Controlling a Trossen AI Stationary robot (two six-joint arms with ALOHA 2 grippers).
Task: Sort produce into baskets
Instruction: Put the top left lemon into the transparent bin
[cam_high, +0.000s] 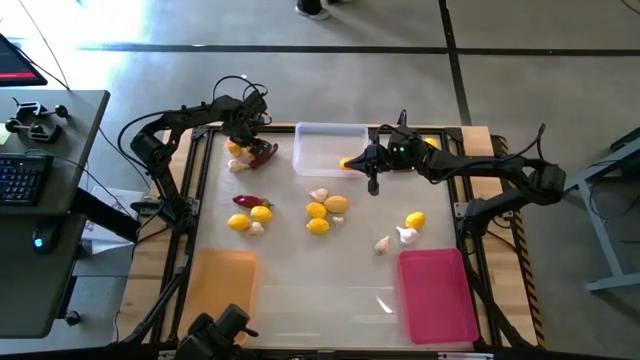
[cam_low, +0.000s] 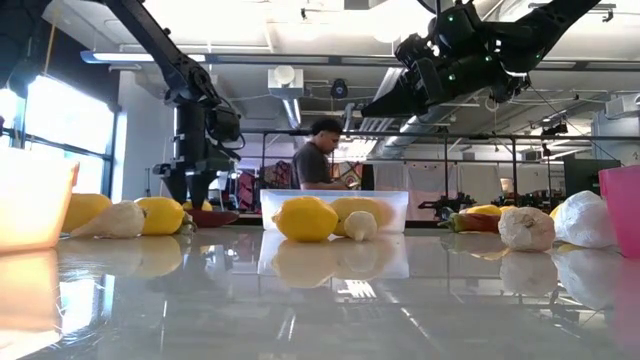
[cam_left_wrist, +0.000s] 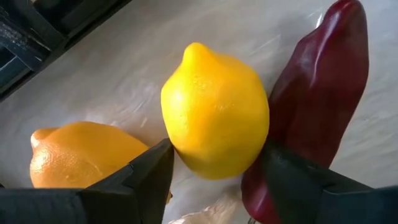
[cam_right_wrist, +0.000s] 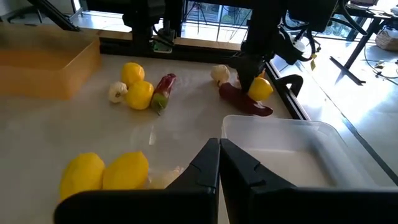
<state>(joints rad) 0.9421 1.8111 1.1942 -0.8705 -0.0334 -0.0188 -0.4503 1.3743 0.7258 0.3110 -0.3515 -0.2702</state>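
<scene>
At the table's far left, my left gripper (cam_high: 243, 140) points straight down over a cluster of produce. Its open fingers stand on either side of a yellow lemon (cam_left_wrist: 214, 112) that rests on the table. An orange-yellow lemon (cam_left_wrist: 81, 155) lies on one side of it and a dark red chili (cam_left_wrist: 317, 106) on the other. A garlic bulb (cam_high: 238, 166) lies close by. My right gripper (cam_right_wrist: 219, 163) is shut on nothing and hangs in the air at the clear basket (cam_high: 330, 148). The orange basket (cam_high: 222, 285) and the pink basket (cam_high: 437, 295) stand near the front edge. My left gripper comes from above with one finger (cam_left_wrist: 152, 171) at each of the lemon's sides (cam_left_wrist: 177, 146), across its width. I cannot tell whether the fingers touch it. The lemon lies on the table.
More produce lies mid-table: a chili with lemons (cam_high: 252, 208), lemons with garlic (cam_high: 325, 212), a lemon and garlic bulbs (cam_high: 405, 230). An orange-yellow fruit (cam_high: 347, 162) shows at the clear basket's right end. A person (cam_low: 315, 155) stands in the room beyond the table.
</scene>
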